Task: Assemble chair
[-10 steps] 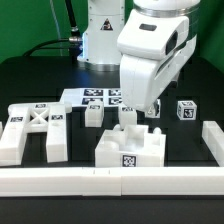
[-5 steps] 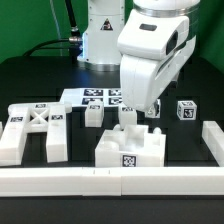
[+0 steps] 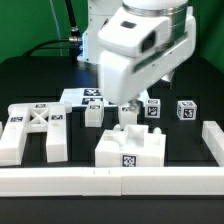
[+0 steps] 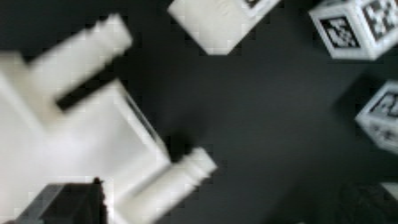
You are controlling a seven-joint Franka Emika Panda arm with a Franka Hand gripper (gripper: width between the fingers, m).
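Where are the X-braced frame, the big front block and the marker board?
X-braced frame (image 3: 39,118): exterior view, the crossing of its braces.
big front block (image 3: 110,157): exterior view, front face beside its tag.
marker board (image 3: 76,96): exterior view, its visible end.

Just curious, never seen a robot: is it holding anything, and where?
Nothing: the end effector is open above the white block; wrist view blurred.
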